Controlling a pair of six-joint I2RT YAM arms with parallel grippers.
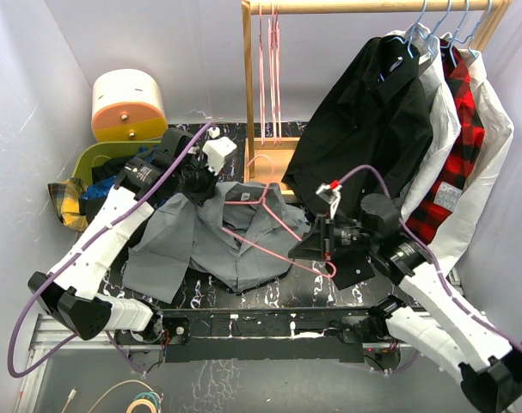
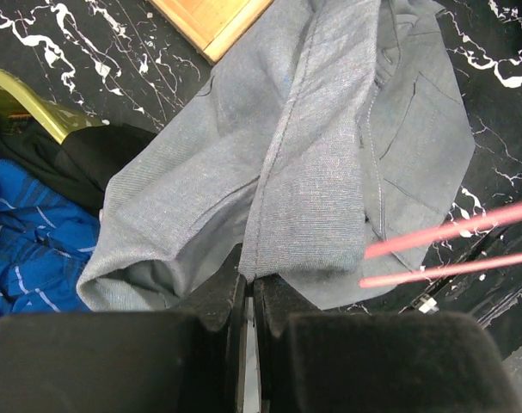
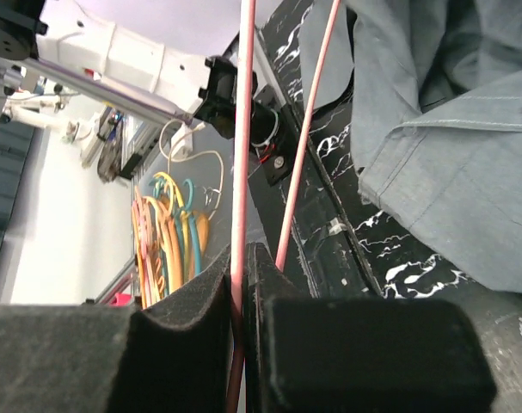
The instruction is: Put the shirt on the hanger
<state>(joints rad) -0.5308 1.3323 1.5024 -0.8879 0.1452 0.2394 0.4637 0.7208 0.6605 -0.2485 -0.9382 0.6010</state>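
Note:
The grey shirt (image 1: pixel 211 239) lies crumpled on the black marbled table (image 1: pixel 269 297). My left gripper (image 1: pixel 197 188) is over its far edge, shut on a fold of the grey fabric. In the left wrist view the gripper (image 2: pixel 249 282) pinches the shirt (image 2: pixel 312 155) along a seam. The pink hanger (image 1: pixel 286 225) lies slanted across the shirt's right side. My right gripper (image 1: pixel 316 247) is shut on its near end. In the right wrist view the gripper (image 3: pixel 240 258) clamps one thin rod of the hanger (image 3: pixel 241 155), with the shirt (image 3: pixel 450 155) at the right.
A wooden rack (image 1: pixel 246 86) stands at the back with spare pink hangers (image 1: pixel 269 77), a black shirt (image 1: pixel 372 120) and a red plaid shirt (image 1: pixel 454 146). A green basket (image 1: pixel 95 157) with a blue garment (image 2: pixel 28 249) sits far left. Coloured cables (image 3: pixel 170 232) lie below the table.

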